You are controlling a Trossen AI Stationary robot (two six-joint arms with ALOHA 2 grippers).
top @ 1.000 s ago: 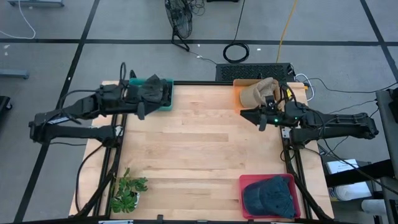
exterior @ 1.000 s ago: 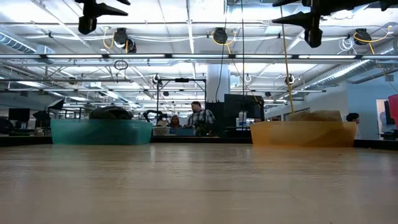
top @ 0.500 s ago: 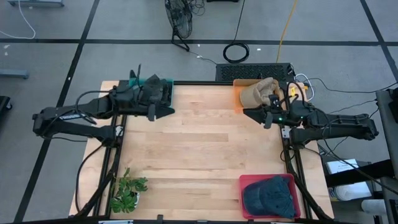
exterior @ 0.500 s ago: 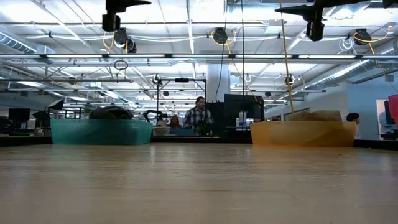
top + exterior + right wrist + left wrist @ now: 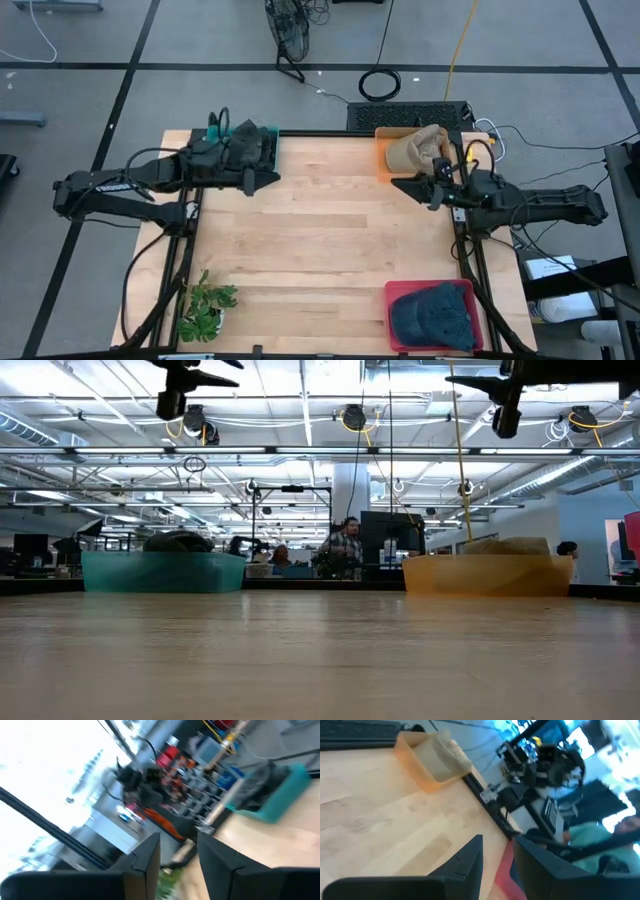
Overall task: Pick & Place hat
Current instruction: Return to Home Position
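Observation:
A tan hat [image 5: 415, 148] lies in the orange bin [image 5: 383, 152] at the table's far right. A dark hat [image 5: 175, 542] sits in the teal bin [image 5: 160, 572] at the far left. A dark blue hat [image 5: 432, 315] fills the red bin [image 5: 400, 292] at the near right corner. My left gripper [image 5: 272, 181] hovers high above the table just right of the teal bin, open and holding nothing [image 5: 497, 842]. My right gripper [image 5: 397, 184] hovers high beside the orange bin's near edge, open and holding nothing [image 5: 177, 837].
A small green plant [image 5: 205, 305] stands at the near left corner. Bare wooden tabletop [image 5: 320, 240] spreads between the two arms. A black frame rail [image 5: 470, 270] runs along the table's right side, with cables and a power strip beyond the far edge.
My left gripper has moved from over the teal bin toward the table's right, just to the bin's right edge, staying high. My right gripper has stayed near the orange bin and turned a little at the wrist.

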